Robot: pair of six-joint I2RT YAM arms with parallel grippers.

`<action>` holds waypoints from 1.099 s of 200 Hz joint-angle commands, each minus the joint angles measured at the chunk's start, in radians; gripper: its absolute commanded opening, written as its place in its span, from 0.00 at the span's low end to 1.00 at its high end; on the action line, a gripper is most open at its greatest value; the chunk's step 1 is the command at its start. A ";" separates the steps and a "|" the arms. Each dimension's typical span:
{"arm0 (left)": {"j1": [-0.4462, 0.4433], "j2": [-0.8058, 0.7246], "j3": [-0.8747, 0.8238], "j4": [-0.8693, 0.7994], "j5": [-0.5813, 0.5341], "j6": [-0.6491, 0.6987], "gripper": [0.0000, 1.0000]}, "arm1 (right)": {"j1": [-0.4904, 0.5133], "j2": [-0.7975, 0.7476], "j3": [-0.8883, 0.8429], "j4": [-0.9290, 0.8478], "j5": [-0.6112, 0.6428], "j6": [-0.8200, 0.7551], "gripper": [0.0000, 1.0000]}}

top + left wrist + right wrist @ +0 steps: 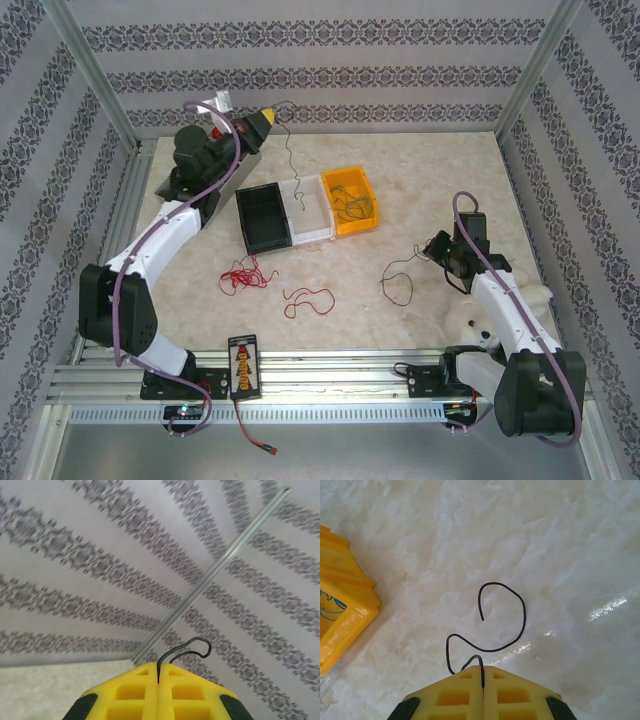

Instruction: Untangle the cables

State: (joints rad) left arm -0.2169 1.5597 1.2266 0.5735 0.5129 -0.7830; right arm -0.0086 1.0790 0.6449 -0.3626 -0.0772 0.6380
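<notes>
Three bins (262,218) (black, white, yellow); two red cables (243,272); two held black cables (398,280); one teddy bear (478,322)

Three walls (320,60) were papered in white, banded with grey damask, and slim aluminium posts (95,75) were set at the back corners. The table top (400,170) was covered by a cream, crinkled sheet. Along its near edge, silver rails (330,375) were laid side by side. A bright streak of glare (607,607) was thrown off the sheet.

Red cables (246,273) lie curled; two black cables (524,611) are gripped.
</notes>
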 commanded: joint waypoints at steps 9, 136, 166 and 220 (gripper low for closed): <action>-0.065 0.087 -0.065 -0.041 -0.066 0.056 0.00 | 0.008 -0.006 -0.002 0.008 -0.025 -0.030 0.03; -0.192 0.143 -0.170 -0.353 -0.495 0.063 0.00 | 0.015 -0.060 -0.025 -0.004 -0.050 -0.060 0.05; -0.220 0.113 -0.138 -0.494 -0.528 0.073 0.00 | 0.027 -0.049 -0.026 0.006 -0.049 -0.053 0.05; -0.264 0.128 -0.082 -0.609 -0.489 0.021 0.01 | 0.077 -0.033 -0.010 0.013 -0.025 -0.052 0.06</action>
State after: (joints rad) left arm -0.4591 1.6829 1.0893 0.0753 0.0181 -0.7349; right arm 0.0456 1.0397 0.6296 -0.3611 -0.1139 0.5957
